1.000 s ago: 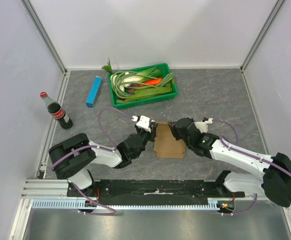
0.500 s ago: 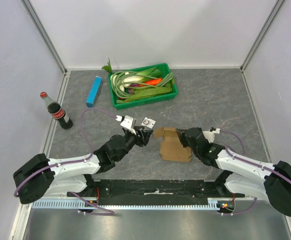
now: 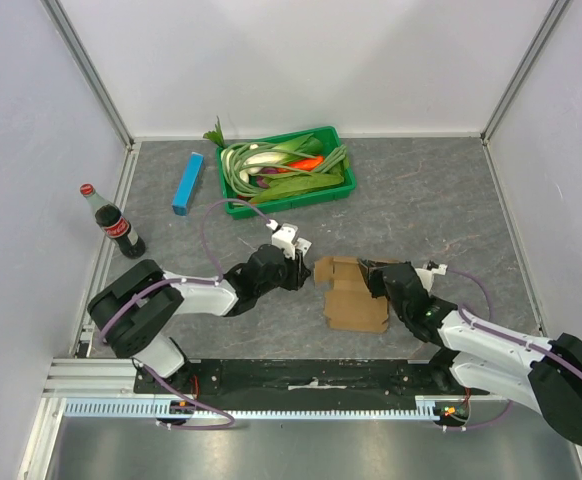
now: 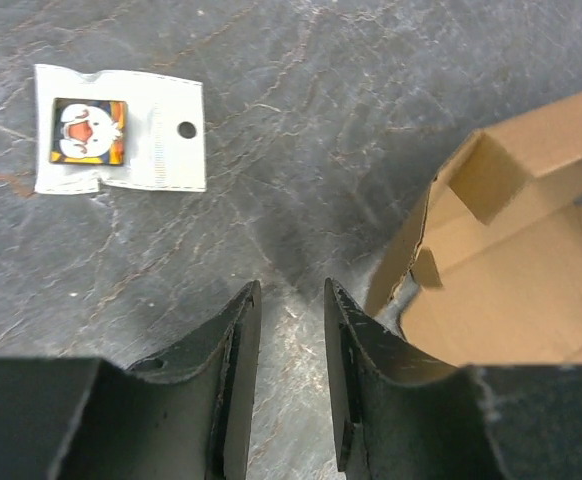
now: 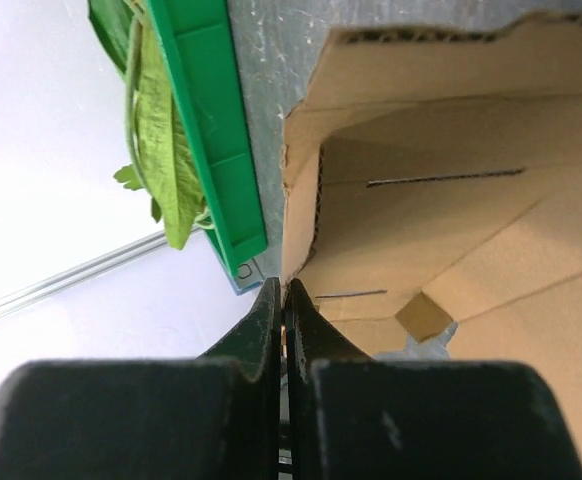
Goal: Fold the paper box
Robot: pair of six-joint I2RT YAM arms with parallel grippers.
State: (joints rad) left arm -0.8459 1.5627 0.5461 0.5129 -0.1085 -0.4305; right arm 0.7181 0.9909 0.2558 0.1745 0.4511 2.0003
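My left gripper (image 4: 289,292) holds its fingers a little apart with nothing between them, the tips low over the grey table (image 4: 301,120). The paper box (image 4: 511,290) stands just beside the finger on its side, one corner flap raised and the inside open towards me. My right gripper (image 5: 283,290) has its fingers pressed together at the edge of the box's upright wall. I cannot tell whether cardboard is pinched there. The box lies between my two grippers. Bare table spreads to the far side of my left fingers, where a small white card (image 4: 119,128) lies. The green tray (image 5: 206,130) of vegetables sits beyond the box.
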